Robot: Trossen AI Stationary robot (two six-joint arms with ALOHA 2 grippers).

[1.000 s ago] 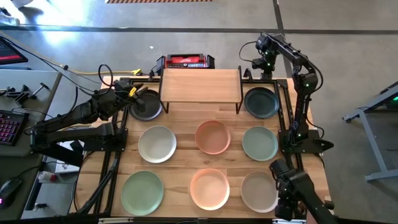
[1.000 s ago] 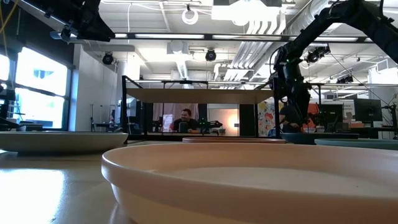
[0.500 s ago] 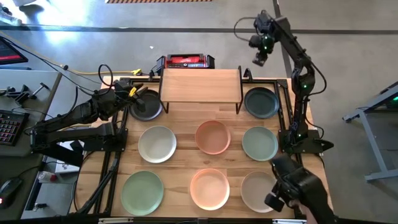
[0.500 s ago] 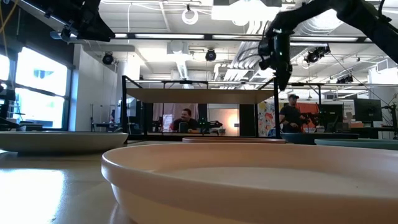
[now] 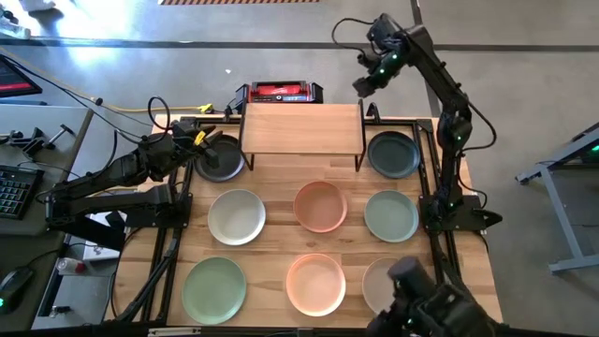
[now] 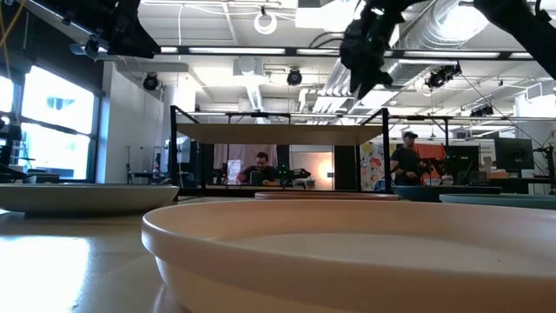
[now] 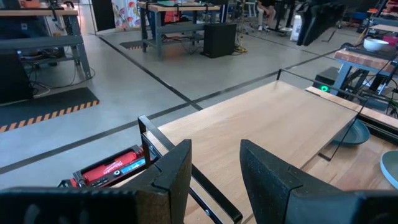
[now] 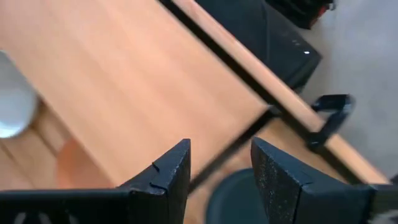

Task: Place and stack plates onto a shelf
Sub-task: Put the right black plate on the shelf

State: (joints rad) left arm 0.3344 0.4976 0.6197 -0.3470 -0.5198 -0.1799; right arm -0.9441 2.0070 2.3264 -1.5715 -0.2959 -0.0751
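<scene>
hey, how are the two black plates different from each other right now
The left black plate sits by the shelf's left end with the left gripper open above its rim; the right black plate sits by the right end with nothing over it, the right gripper open, raised beyond the shelf's far right corner. The left one looks greyer, the right one darker. Both are round, rimmed, alike in size, empty and flat on the table.

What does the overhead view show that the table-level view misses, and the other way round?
Only overhead: all eight plates laid out, the red-and-black box behind the shelf, and the left hand over the left black plate.
Only table-level: the room behind, with a seated person.
Both: the shelf, with no plates on top, and the right hand raised near it.
</scene>
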